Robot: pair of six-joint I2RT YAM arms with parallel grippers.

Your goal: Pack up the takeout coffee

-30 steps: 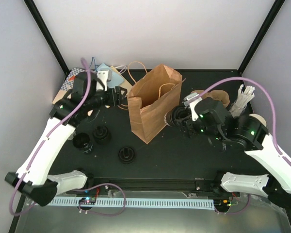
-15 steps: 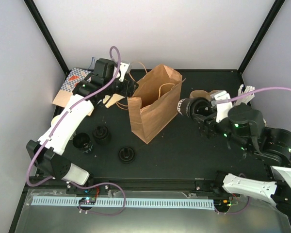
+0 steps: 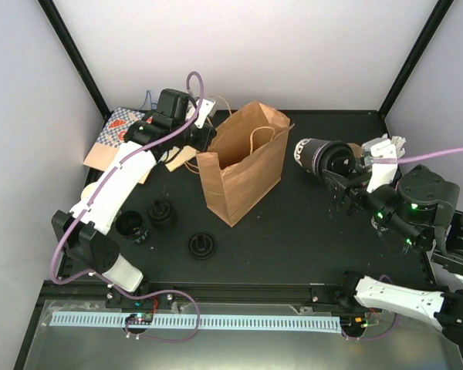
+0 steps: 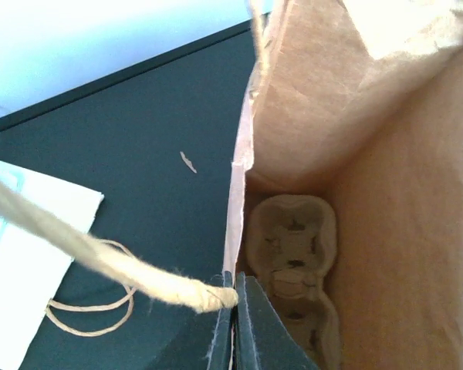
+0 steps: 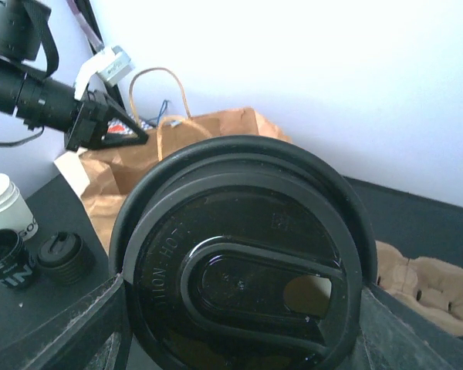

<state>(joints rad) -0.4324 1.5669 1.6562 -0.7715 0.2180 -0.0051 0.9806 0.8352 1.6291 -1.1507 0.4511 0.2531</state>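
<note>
The brown paper bag (image 3: pixel 243 166) stands open mid-table. My left gripper (image 3: pixel 203 142) is shut on its left rim (image 4: pixel 239 193), right where the twine handle (image 4: pixel 100 258) is fixed. A tan pulp cup carrier (image 4: pixel 293 250) lies on the bag's floor. To the right of the bag, my right gripper (image 3: pixel 338 166) is shut on a dark cup (image 3: pixel 318 154) with a black lid (image 5: pixel 243 254); the cup is tipped with its base toward the bag. An open dark cup (image 3: pixel 131 225) and two black lids (image 3: pixel 162 212) (image 3: pixel 201 245) sit front left.
Printed packets and paper sheets (image 3: pixel 116 131) lie at the back left. A white cup (image 5: pixel 1 202) stands at the left edge. Another pulp carrier (image 5: pixel 432 289) lies on the right side, near white cutlery (image 3: pixel 387 148). Black frame posts rise at the rear corners.
My left gripper reached the bag's left rim and closed on it. The right arm carried the lidded cup to the right and back, away from the bag's side.
</note>
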